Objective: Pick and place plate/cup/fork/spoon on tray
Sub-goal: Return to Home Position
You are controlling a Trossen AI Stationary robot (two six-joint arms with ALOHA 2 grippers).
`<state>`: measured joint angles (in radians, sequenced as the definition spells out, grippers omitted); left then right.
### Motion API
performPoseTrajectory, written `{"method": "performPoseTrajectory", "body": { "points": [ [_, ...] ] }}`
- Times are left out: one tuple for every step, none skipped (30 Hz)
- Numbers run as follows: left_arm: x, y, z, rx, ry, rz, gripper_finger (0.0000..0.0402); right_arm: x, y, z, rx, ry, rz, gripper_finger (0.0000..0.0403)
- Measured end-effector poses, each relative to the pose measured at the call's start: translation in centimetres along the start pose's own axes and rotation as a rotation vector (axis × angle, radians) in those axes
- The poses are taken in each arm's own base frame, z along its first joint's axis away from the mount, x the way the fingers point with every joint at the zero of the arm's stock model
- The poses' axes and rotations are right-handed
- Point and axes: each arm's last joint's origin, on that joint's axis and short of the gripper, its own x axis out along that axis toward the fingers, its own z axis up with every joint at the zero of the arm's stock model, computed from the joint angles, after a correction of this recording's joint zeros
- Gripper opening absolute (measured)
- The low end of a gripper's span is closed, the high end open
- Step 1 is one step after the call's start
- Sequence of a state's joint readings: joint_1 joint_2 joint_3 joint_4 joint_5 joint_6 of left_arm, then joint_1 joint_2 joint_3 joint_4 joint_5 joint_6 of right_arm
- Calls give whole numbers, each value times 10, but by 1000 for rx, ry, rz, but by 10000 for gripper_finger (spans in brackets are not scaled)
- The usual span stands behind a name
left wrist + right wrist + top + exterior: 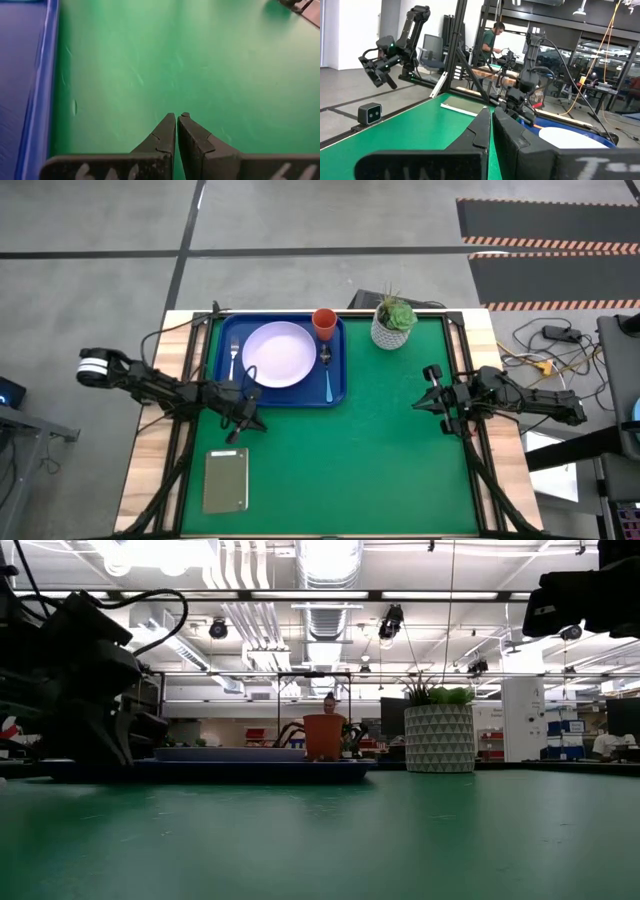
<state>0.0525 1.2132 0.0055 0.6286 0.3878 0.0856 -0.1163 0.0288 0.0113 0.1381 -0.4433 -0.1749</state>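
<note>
Tray (pixel 222 360): I see it at the counter's (pixel 350 450) far left, carrying the plate, fork, spoon and cup.
Plate (pixel 279 354): centre of tray.
Fork (pixel 234 359): left of plate.
Spoon (pixel 327 375): right of plate.
Cup (pixel 324 322): tray's far right corner.
Left end effector (pixel 250 418): closed, empty, just off the tray's near edge.
Right end effector (pixel 428 387): closed, empty, at the counter's right.

Floor (pixel 300 215) around the desk (pixel 350 460) was grey concrete, crossed by dark seams. Hazard-striped black mats (pixel 545 225) lay beyond the far right corner; loose cables (pixel 545 350) ran at the right side. Ceiling carried white ducts (pixel 325 565) and strip lights. A person (pixel 492 37) stood at a bench in the room behind.
</note>
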Motion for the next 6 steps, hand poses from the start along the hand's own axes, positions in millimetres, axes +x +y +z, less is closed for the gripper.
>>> {"method": "performPoseTrajectory", "body": {
  "points": [
    [0, 0, -1, -3, 6, 0, 0, 0, 0, 0, 0, 0, 0, 9],
    [1, 0, -2, -5, 12, -1, 0, 0, 0, 0, 0, 0, 0, 9],
    [1, 0, -2, -7, 18, -1, 0, 0, 0, 0, 0, 0, 0, 9],
    [1, 0, -3, -10, 23, -2, 0, 0, 0, 0, 0, 0, 0, 9],
    [2, 0, -4, -12, 29, -2, 0, 0, 0, 0, 0, 0, 0, 9],
    [2, 0, -4, -14, 33, -3, 0, 0, 0, 0, 0, 0, 0, 9]
  ]
}}
